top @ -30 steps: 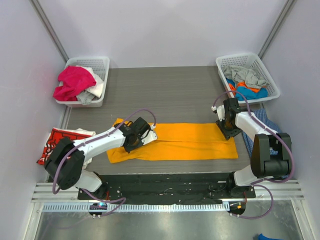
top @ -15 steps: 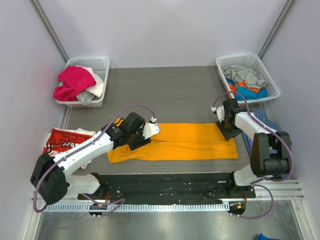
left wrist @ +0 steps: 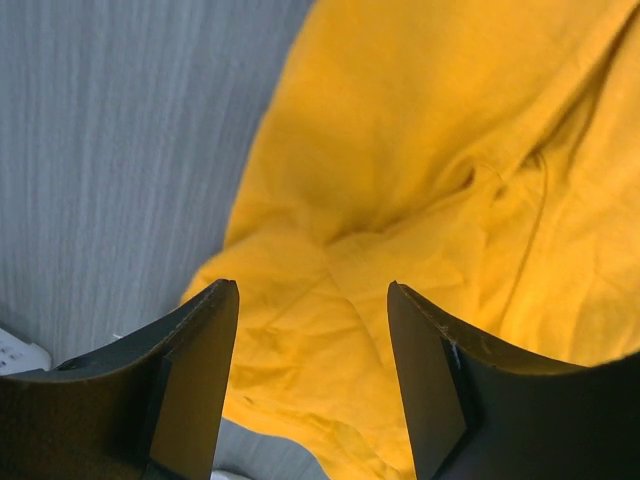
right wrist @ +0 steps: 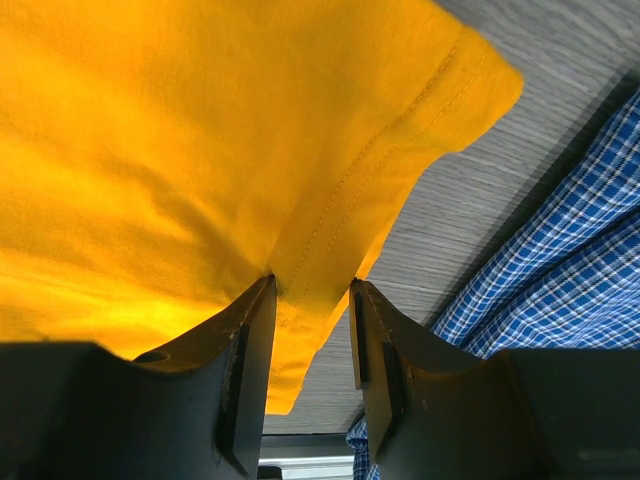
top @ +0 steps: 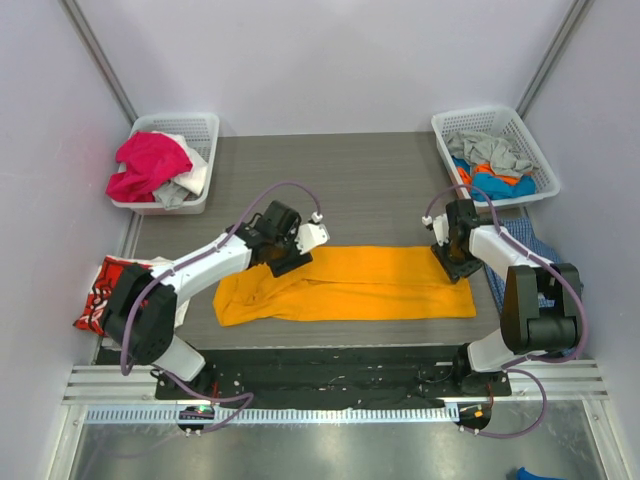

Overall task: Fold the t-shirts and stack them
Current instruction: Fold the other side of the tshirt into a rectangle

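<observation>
Across the middle of the dark grey wood-grain table (top: 360, 180): plain orange-yellow cloth t-shirt (top: 370, 285), folded into a long band. Toward the table's right side, right gripper (right wrist: 310, 285) is part open over the shirt's hem. Toward its left, left gripper (left wrist: 310, 295) hovers unclenched over rumpled cloth. At the table's left edge, red white-printed t-shirt (top: 98, 285).

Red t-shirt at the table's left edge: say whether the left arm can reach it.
Probably yes: the left gripper is open and empty over the orange t-shirt, with nothing lying between it and the red t-shirt.
</observation>
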